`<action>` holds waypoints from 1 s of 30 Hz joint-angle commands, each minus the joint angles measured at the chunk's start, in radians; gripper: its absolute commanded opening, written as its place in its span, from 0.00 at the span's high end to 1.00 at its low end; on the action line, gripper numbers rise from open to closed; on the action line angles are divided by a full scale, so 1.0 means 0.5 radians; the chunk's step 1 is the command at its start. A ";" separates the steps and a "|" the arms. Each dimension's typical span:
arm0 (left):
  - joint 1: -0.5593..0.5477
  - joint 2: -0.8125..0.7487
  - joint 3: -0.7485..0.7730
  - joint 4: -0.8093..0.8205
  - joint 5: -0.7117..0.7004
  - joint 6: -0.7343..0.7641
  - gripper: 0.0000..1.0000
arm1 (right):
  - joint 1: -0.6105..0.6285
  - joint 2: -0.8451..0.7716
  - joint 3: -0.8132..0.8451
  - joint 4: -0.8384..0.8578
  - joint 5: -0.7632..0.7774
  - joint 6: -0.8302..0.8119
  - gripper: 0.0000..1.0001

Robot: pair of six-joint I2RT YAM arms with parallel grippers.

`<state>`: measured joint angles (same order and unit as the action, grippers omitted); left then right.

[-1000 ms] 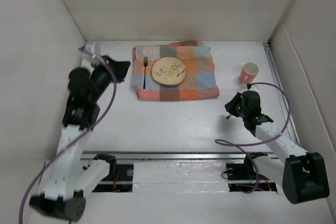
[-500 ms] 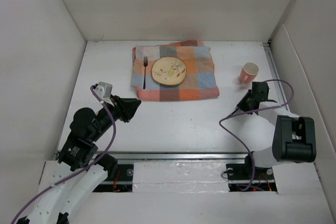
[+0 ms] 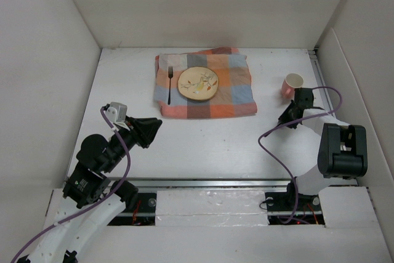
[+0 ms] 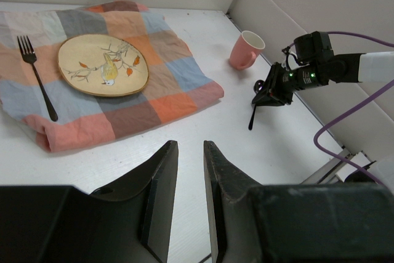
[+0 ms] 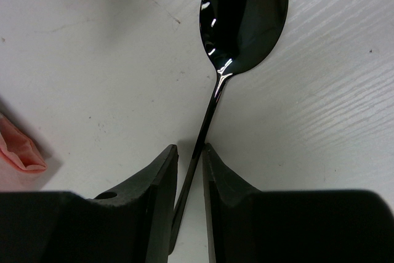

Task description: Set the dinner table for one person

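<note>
The white dinner table carries a checked cloth with a yellow bird-painted plate and a black fork to its left. A pink cup stands to the right of the cloth. My right gripper is just in front of the cup, closing on the slanted handle of a black spoon. The spoon's bowl points to the back of the table. My left gripper hovers near the front left, open by a narrow gap, with nothing between its fingers.
White walls close the table in on the left, back and right. A metal rail runs along the near edge in front of the arm bases. The right arm's purple cable loops over the table in front of the cup.
The left arm drew back from beside the fork to the front left, and its jaws parted slightly. The right gripper swung right and away, to just in front of the cup.
</note>
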<state>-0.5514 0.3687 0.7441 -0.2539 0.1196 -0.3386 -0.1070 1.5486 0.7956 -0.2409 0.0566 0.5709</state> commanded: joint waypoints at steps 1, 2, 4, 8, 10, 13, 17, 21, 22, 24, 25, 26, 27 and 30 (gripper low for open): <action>-0.029 -0.038 0.037 0.029 -0.107 0.039 0.79 | -0.050 0.066 0.093 -0.135 0.010 -0.065 0.73; -0.029 -0.044 0.037 0.020 -0.122 0.039 0.79 | -0.050 0.087 0.108 -0.150 -0.030 -0.080 0.82; -0.047 -0.059 0.040 0.011 -0.159 0.039 0.79 | -0.071 0.127 0.112 -0.172 -0.046 -0.096 0.92; -0.048 -0.056 0.046 -0.011 -0.221 0.039 0.79 | -0.111 0.036 0.041 -0.144 -0.098 -0.126 1.00; -0.048 -0.035 0.046 -0.008 -0.221 0.039 0.79 | -0.069 -0.209 -0.069 -0.110 -0.098 -0.087 1.00; -0.048 0.023 0.046 -0.008 -0.281 0.042 0.78 | 0.042 -0.595 -0.051 -0.183 -0.205 -0.083 1.00; -0.048 0.079 0.043 0.014 -0.316 0.045 0.75 | 0.455 -0.662 0.277 -0.304 -0.297 -0.102 1.00; -0.048 0.146 0.037 0.032 -0.319 0.048 0.70 | 0.765 -0.236 0.764 -0.273 -0.377 -0.251 1.00; -0.048 0.158 0.034 0.032 -0.319 0.048 0.70 | 0.797 -0.116 0.877 -0.267 -0.392 -0.292 1.00; -0.048 0.195 0.034 0.029 -0.325 0.048 0.69 | 0.837 0.237 1.236 -0.300 -0.512 -0.411 1.00; -0.048 0.204 0.031 0.029 -0.328 0.048 0.69 | 0.855 0.353 1.350 -0.325 -0.546 -0.430 1.00; -0.048 0.217 0.031 0.035 -0.334 0.048 0.69 | 0.855 0.470 1.591 -0.365 -0.573 -0.454 1.00; -0.048 0.235 0.027 0.035 -0.337 0.045 0.69 | 0.855 0.677 1.709 -0.417 -0.577 -0.503 1.00; -0.005 0.260 0.030 0.035 -0.340 0.048 0.69 | 0.855 0.997 2.037 -0.488 -0.573 -0.528 1.00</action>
<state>-0.5663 0.4862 0.7444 -0.2794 -0.0383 -0.3229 0.3286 1.9388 1.6810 -0.4114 -0.1982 0.3691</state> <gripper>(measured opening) 0.309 0.019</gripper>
